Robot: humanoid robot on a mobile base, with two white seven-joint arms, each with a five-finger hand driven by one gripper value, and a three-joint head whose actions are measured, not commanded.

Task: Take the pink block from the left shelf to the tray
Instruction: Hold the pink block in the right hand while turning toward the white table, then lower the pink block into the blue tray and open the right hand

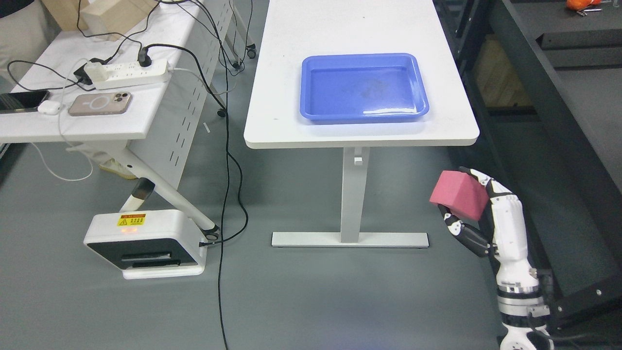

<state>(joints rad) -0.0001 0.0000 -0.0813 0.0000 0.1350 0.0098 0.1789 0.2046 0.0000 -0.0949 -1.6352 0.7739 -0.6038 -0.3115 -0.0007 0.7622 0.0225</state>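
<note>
Transport risk: we see the right hand (474, 214) with fingers clamped on the pink foam cube (459, 194), held below and right of the white table (359, 131), whose edge could knock it loose before the shallow blue plastic tray (364, 114).

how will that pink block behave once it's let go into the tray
The pink block looks matte and foam-like, so probably light and slightly squashy. Its flat faces suggest it will settle rather than roll in the blue tray. The right hand grips it by fingers alone.
</note>
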